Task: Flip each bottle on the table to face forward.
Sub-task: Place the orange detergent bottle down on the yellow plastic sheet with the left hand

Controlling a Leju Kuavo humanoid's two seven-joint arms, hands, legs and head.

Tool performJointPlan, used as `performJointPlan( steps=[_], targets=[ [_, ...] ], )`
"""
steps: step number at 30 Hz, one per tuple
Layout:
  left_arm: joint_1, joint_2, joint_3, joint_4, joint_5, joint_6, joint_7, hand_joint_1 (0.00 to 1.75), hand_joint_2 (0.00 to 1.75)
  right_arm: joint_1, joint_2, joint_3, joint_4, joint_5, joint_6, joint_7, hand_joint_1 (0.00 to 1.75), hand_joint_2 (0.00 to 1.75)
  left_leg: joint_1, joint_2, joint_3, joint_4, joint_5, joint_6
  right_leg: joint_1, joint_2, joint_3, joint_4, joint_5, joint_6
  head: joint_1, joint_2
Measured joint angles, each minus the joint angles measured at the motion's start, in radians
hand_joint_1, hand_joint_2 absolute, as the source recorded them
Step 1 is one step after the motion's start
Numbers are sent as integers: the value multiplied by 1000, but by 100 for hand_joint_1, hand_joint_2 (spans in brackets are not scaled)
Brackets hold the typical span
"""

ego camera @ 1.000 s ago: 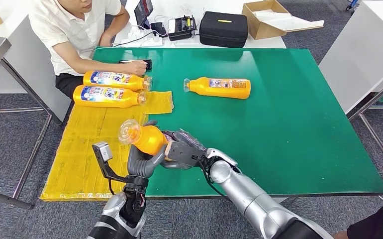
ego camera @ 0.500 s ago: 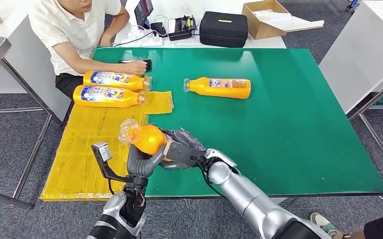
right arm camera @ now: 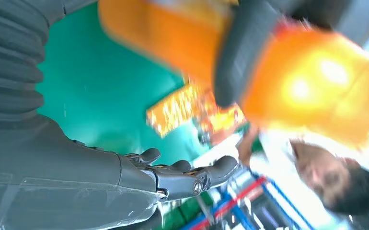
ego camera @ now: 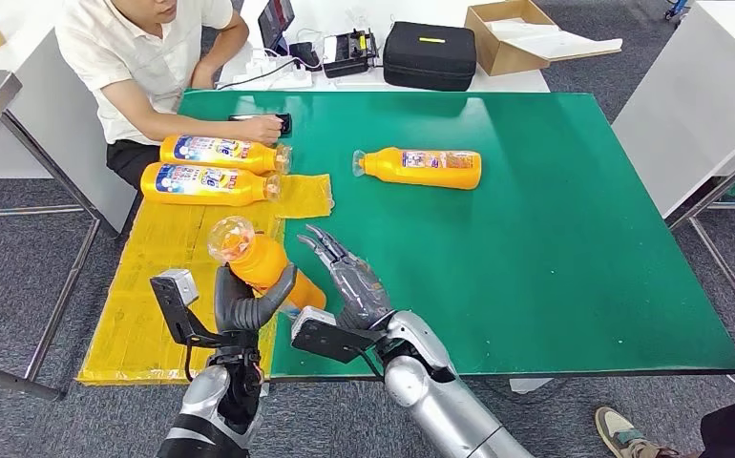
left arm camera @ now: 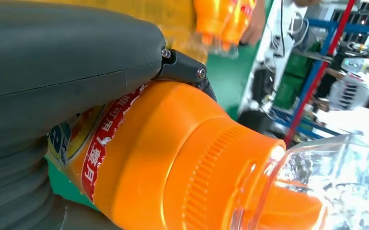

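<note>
You are looking at a lab or test workshop rather than a home. The desk [ego camera: 535,239] is topped with a green work mat and stands on bare metal legs over grey carpet tiles. Beyond its far edge sit a black equipment case [ego camera: 430,55], an open cardboard box [ego camera: 516,33], a power strip with cables [ego camera: 278,74] and a small black device [ego camera: 349,50]. A person [ego camera: 144,57] sits at the far left corner. The left wrist view shows blue and red metal racking [left arm camera: 317,67].
</note>
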State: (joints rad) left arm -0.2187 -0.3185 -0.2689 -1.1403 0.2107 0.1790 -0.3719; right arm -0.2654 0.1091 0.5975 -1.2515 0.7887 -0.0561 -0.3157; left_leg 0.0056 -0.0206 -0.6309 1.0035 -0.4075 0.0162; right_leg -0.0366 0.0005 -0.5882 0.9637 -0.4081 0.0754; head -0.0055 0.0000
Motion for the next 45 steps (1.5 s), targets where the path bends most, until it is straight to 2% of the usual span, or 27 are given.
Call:
performJointPlan(
  steps=[6, 13, 15, 20, 24, 27, 38, 43, 45],
  targets=[
    [-12, -1, 38, -3, -254, 47, 66, 175, 175, 25, -2, -68, -93, 50, -10, -24, 0, 175, 0, 1, 1, 0, 0, 0, 0, 0, 1, 0, 0, 0, 0, 0],
    [-39, -6, 103, -3, -368, 77, 76, 175, 175, 30, 6, -103, -145, 53, -2, -35, 0, 175, 1, 1, 2, 0, 0, -1, 1, 0, 1, 0, 1, 0, 0, 0],
    [-42, -6, 105, -7, -506, 101, 79, 175, 175, 33, 7, -107, -149, 54, -1, -36, 0, 175, 1, 1, 1, 0, 0, -1, 1, 0, 1, 0, 1, 0, 0, 0],
    [-50, -6, 123, -67, -1025, 128, 118, 175, 175, 32, 13, -125, -150, 42, 2, -44, 0, 175, 1, 0, 0, 0, 0, -1, 1, 0, 1, 0, 0, 0, 0, 0],
    [-57, -5, 126, -117, -1278, 122, 148, 175, 175, 24, 9, -145, -140, 26, 1, -59, 0, 175, 1, 0, 0, 0, 0, -1, 1, 0, 1, 0, 0, 0, 0, 0],
    [-71, -3, 117, -103, -1416, 97, 198, 175, 175, 18, 2, -169, -110, 8, -6, -82, 0, 175, 1, 0, 0, 0, 0, -1, 1, 0, 1, 0, 0, 0, 0, 0],
    [-164, 9, 121, 165, -1481, 69, 251, 175, 175, -2, -5, -227, 9, -4, -13, -119, 0, 175, 1, 0, 0, 0, 0, -1, 1, 0, 0, 0, 0, 0, 0, 0],
    [-230, 21, 157, 307, -1486, 54, 278, 175, 175, -16, -3, -230, 48, -15, -12, -139, 0, 175, 1, 0, 0, 0, 0, -1, 1, 0, 1, 0, 0, 0, 0, 0],
    [-261, 29, 176, 368, -1504, 66, 285, 159, 175, -21, -1, -231, 63, -20, -11, -145, 0, 175, 1, 0, 0, 0, 1, -1, 1, 0, 1, 0, 0, 0, 0, 0]
  ],
)
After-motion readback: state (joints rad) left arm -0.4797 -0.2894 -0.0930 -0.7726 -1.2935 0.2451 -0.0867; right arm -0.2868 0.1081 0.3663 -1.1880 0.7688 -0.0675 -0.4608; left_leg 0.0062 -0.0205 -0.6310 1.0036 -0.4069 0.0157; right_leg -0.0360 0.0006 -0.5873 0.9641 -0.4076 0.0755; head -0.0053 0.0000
